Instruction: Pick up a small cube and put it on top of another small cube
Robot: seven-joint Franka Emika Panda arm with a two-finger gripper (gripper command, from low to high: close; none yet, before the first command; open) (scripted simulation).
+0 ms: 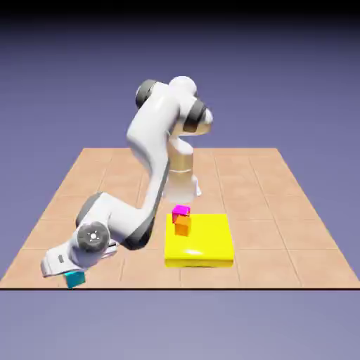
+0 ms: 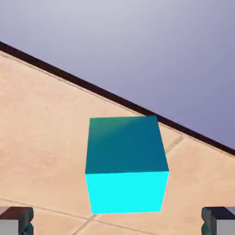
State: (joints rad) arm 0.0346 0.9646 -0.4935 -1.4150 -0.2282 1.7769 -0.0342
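A cyan cube [image 1: 75,279] lies near the table's front edge at the exterior view's lower left, partly under the hand. In the hand view the cyan cube [image 2: 126,165] fills the middle, just ahead of the gap between the two grey fingertips [image 2: 16,220]. My gripper [image 2: 121,222] is open and wide, holding nothing; my gripper [image 1: 70,271] hovers low over that cube. A magenta cube [image 1: 181,210] sits just behind an orange cube [image 1: 182,226], both on a yellow slab.
The yellow slab [image 1: 207,242] lies flat at the table's front middle. The table's dark edge [image 2: 114,96] runs diagonally just behind the cyan cube. The arm's elbow and forearm [image 1: 140,211] lean low across the left half.
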